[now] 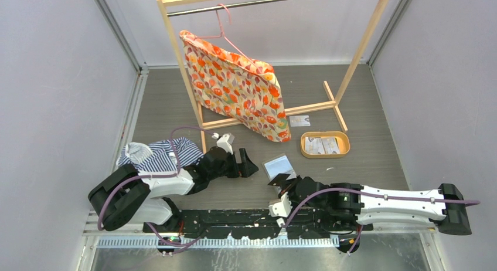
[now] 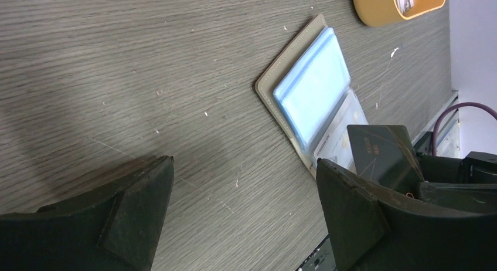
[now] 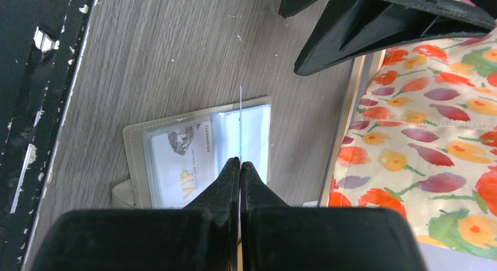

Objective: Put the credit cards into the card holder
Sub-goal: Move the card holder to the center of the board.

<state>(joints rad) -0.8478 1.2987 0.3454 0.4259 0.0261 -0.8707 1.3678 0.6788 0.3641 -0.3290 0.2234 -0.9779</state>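
A black card point(image 2: 378, 151) is clamped by the right gripper point(image 3: 240, 162) over the holder point(image 2: 310, 89); the left gripper point(image 2: 244, 165) is spread open.

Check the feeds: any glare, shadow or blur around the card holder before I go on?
Top external: evenly lit, sharp, but the card holder is small. Left wrist: holder in focus, a soft shadow darkens the table on the left. Right wrist: clear sleeves show a pale sheen, the VIP card is legible, the black card in the right gripper shows only as a thin edge.
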